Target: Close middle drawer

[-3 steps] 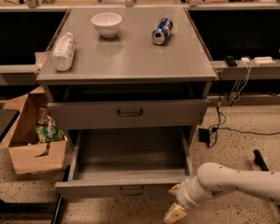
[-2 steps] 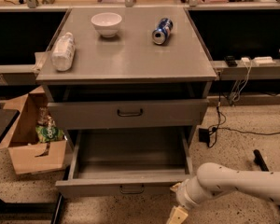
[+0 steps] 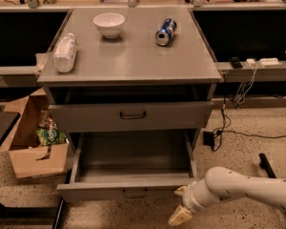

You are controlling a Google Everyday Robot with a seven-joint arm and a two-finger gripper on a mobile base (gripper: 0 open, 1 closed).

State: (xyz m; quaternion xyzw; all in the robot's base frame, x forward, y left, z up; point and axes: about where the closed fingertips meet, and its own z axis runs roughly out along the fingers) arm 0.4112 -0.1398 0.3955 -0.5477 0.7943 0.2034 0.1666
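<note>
Claw (image 3: 180,204) seemingly open beside middle drawer (image 3: 100,192)

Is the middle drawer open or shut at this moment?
Open: the middle drawer is pulled far out, its tray showing. The claw is low, beside one end of its front.

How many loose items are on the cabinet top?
3, none hidden: a white bowl at the back, a blue can lying to its right, a plastic bottle lying at the left edge. The gripper is low, by the right front corner of the middle drawer.
</note>
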